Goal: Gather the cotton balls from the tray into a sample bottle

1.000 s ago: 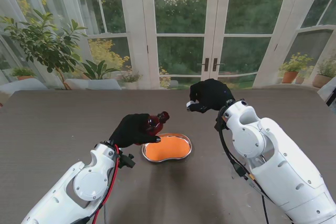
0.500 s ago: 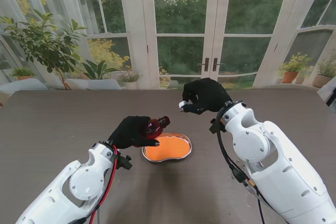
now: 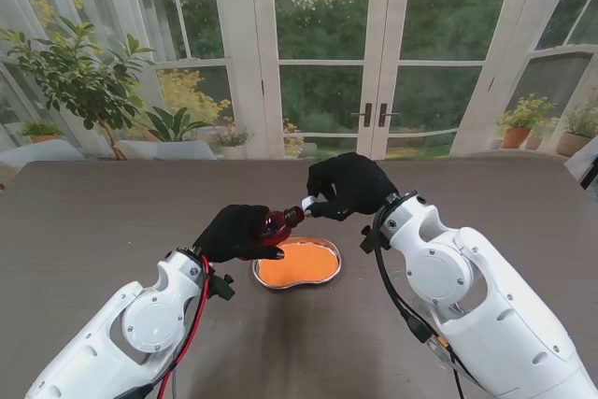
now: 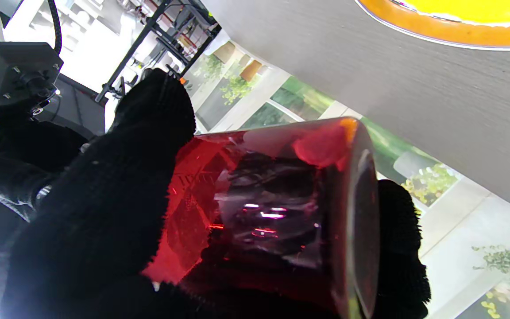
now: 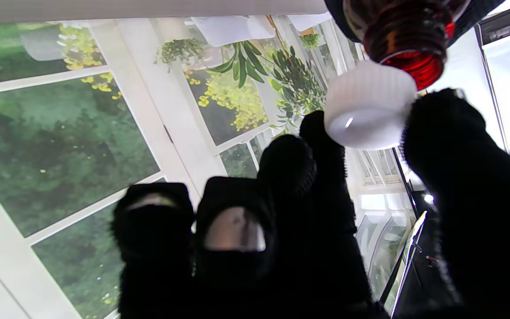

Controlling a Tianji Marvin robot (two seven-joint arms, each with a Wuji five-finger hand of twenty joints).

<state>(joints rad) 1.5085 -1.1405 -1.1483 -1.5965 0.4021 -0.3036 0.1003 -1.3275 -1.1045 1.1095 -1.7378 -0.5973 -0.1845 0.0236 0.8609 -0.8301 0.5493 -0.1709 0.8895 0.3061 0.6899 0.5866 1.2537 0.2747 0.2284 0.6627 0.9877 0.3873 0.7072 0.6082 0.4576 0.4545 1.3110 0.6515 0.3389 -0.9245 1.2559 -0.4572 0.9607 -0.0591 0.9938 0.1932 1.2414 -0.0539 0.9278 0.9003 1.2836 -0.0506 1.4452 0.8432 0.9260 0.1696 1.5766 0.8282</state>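
My left hand [image 3: 238,231] is shut on a red-brown sample bottle [image 3: 274,223], held tilted above the table with its threaded mouth [image 5: 407,37] pointing at my right hand. The bottle [image 4: 272,212] fills the left wrist view between gloved fingers. My right hand [image 3: 346,184] is shut on a white ribbed cap [image 3: 307,203], pinched between thumb and fingertips. The cap [image 5: 368,106] sits right at the bottle mouth, touching or almost touching it. The kidney-shaped metal tray [image 3: 329,272] with an orange inside lies on the table just nearer to me than the bottle. I see no cotton balls in the tray.
A dark grey-brown table [image 3: 93,221] spreads around the tray. Glass doors and potted plants [image 3: 79,81] stand behind its far edge. The tray's orange inside shows in the left wrist view.
My right hand has carried the white cap leftward and nearer to me, from well apart to right against the bottle mouth. The left hand and bottle have stayed nearly still.
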